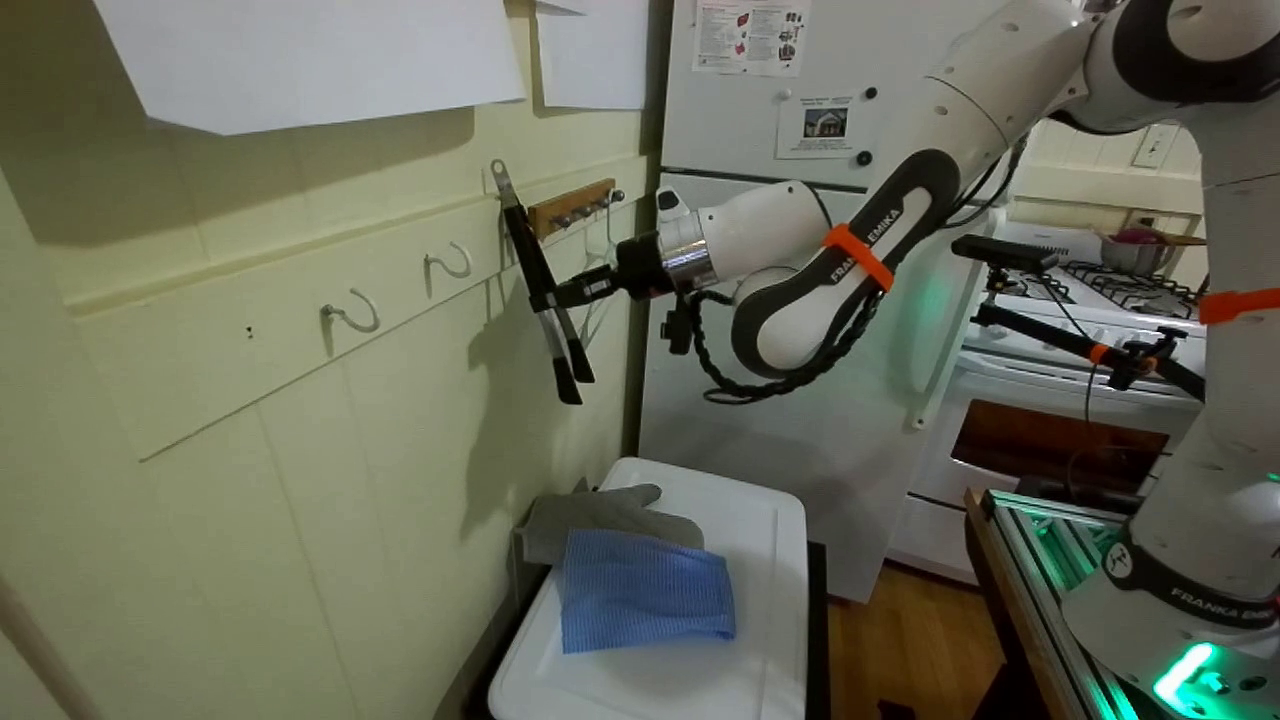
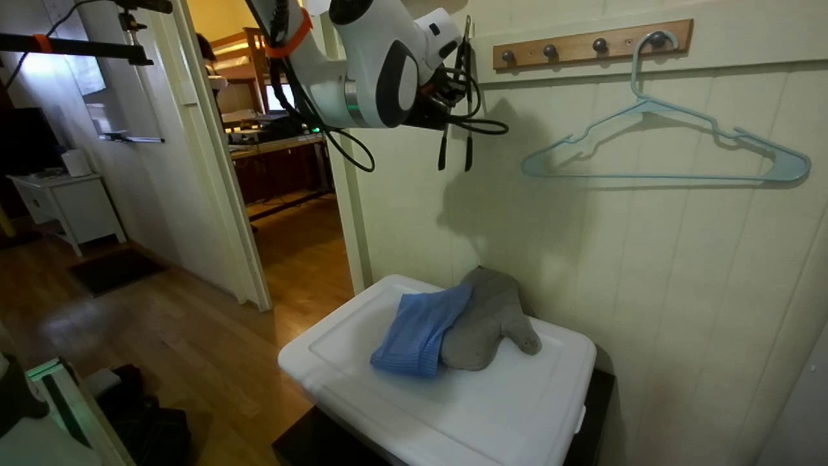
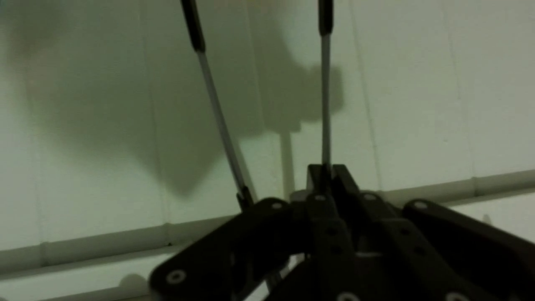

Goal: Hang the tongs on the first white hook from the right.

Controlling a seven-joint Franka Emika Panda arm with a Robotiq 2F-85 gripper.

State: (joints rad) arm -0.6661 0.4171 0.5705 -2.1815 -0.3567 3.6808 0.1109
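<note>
My tool (image 3: 328, 173) is clamped on one arm of the tongs (image 1: 529, 250), holed end upward, I suppose for the first white hook (image 1: 457, 274).

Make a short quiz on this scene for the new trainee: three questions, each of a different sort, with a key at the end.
1. True or false: the gripper holds the tongs with their two free tips pointing downward.

2. Choose one. What hangs from a knob of the wooden bar?
a) a blue cloth
b) a light blue hanger
c) a grey mitt

3. Count: how many curved white hooks show in an exterior view, and does anything hang on them?

Key: 1. True. 2. b. 3. Two, and both are bare.
</note>
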